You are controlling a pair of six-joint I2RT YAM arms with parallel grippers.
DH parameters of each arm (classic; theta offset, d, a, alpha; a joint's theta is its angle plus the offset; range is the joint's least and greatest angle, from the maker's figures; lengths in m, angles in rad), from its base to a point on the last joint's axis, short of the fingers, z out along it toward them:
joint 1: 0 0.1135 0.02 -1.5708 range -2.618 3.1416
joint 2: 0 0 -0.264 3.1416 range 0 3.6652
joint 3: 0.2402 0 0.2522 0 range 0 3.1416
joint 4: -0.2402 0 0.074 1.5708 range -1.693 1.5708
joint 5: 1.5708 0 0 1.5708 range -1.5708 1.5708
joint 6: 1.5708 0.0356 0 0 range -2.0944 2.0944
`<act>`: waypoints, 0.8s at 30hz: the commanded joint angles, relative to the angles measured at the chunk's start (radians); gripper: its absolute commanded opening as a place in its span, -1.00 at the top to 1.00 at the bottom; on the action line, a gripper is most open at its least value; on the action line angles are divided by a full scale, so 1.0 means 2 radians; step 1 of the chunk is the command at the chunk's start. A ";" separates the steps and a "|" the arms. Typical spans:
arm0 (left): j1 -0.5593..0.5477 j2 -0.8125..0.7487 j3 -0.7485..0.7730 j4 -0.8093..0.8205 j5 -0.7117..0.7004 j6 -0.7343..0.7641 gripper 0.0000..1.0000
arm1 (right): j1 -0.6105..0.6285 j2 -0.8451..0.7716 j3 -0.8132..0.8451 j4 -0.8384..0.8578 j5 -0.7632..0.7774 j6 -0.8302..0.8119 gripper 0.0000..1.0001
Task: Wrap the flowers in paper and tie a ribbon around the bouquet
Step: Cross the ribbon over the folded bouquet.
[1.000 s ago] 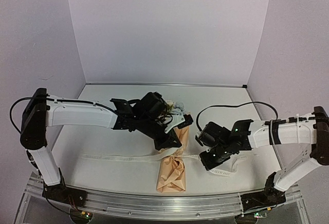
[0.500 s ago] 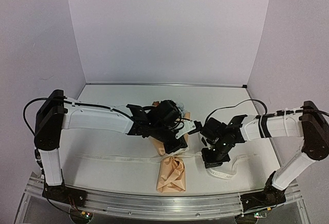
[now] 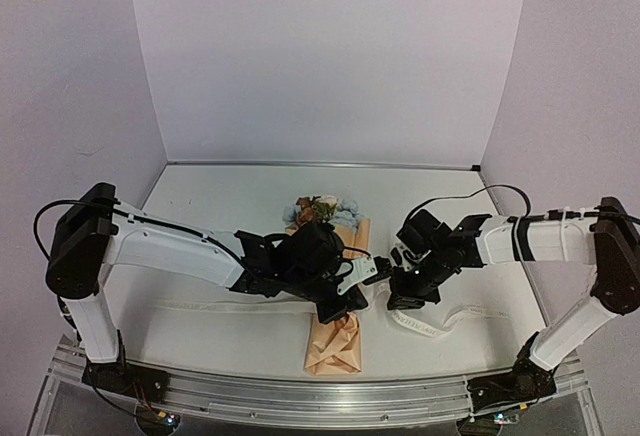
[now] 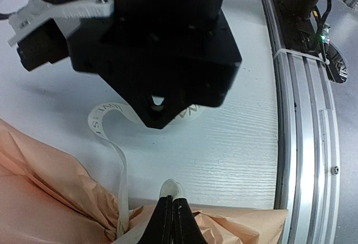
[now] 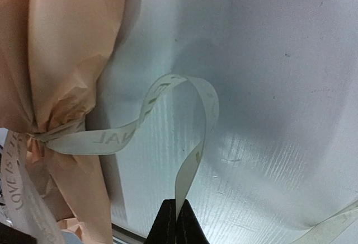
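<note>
The bouquet lies mid-table, a tan paper (image 3: pixel 334 344) cone with pink, white and pale-blue flowers (image 3: pixel 320 208) at its far end. The cream ribbon (image 3: pixel 222 306) runs across the table and circles the cone's pinched neck (image 5: pixel 56 135). My left gripper (image 3: pixel 345 306) sits at that neck, shut (image 4: pixel 172 200) on a small fold of ribbon (image 4: pixel 171 188) just above the paper (image 4: pixel 50 199). My right gripper (image 3: pixel 400 301) hovers right of the cone, shut (image 5: pixel 176 203) on a ribbon (image 5: pixel 204 115) strand that loops back to the neck.
The ribbon's loose right tail (image 3: pixel 425 326) curls on the white table (image 3: pixel 200 216) under my right arm. The metal rail (image 3: pixel 300 391) runs along the near edge. Lilac walls close in the back and sides.
My left arm has drawn back toward the near edge and lowered onto the cone's neck, uncovering the flower heads. My right wrist has moved back, away from the near edge. Both grippers stayed shut.
</note>
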 commanded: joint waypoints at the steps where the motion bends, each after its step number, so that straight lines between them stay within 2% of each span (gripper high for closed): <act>1: 0.005 -0.032 0.000 0.035 0.017 -0.002 0.91 | -0.016 -0.019 0.013 0.019 -0.018 0.011 1.00; 4: 0.003 -0.025 0.023 0.011 0.021 0.014 0.89 | -0.032 -0.005 0.037 0.016 -0.043 0.020 1.00; 7: -0.003 -0.013 0.054 -0.019 0.019 0.038 0.88 | -0.042 0.011 0.074 -0.023 -0.064 0.016 1.00; 15: -0.029 0.036 0.107 -0.053 0.001 0.072 0.83 | -0.045 0.058 0.141 -0.068 -0.103 0.017 1.00; 24: -0.034 0.081 0.145 -0.053 -0.001 0.053 0.75 | -0.046 0.070 0.159 -0.096 -0.098 0.008 1.00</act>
